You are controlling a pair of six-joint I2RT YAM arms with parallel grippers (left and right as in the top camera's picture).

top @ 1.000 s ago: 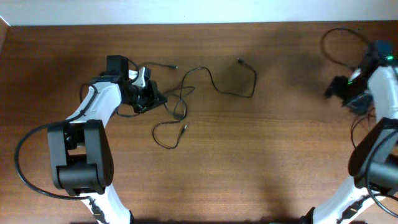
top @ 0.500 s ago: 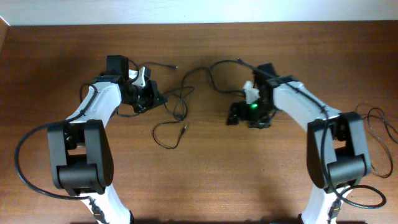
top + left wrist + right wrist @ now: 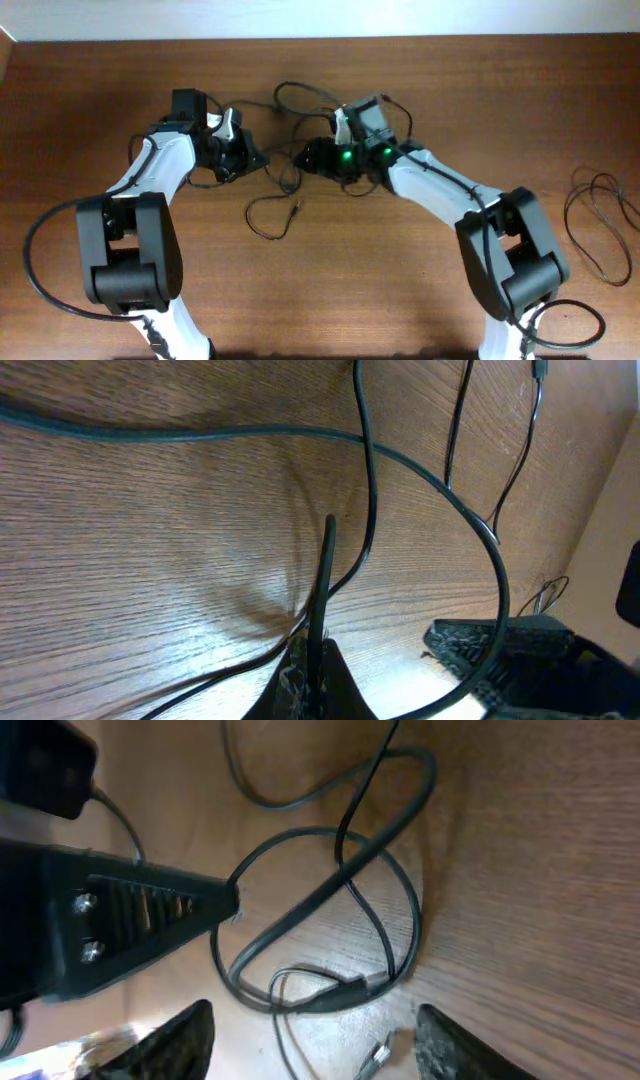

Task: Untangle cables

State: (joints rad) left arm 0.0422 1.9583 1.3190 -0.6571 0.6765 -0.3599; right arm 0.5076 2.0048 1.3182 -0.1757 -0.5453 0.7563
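The cables [image 3: 287, 170] are thin black cords tangled at the table's middle left, with a loop and a plug end [image 3: 297, 207] toward the front. My left gripper [image 3: 247, 158] is shut on one strand at the tangle's left side; in the left wrist view its fingertips [image 3: 315, 665] pinch that cord [image 3: 322, 575]. My right gripper [image 3: 308, 157] is open at the tangle's right side, close to the left one. In the right wrist view its fingers [image 3: 315, 1045] straddle overlapping cable loops [image 3: 345, 880] and a small plug [image 3: 378, 1053].
A separate thin black cable [image 3: 598, 222] lies coiled at the table's far right edge. A cord loop [image 3: 300, 95] reaches toward the back wall. The left gripper's black finger [image 3: 130, 910] shows in the right wrist view, close to the loops.
My right arm has swung from the far right of the table to the tangle at the centre left. The right strand of cable stayed at the table's right edge. The left gripper has stayed put.
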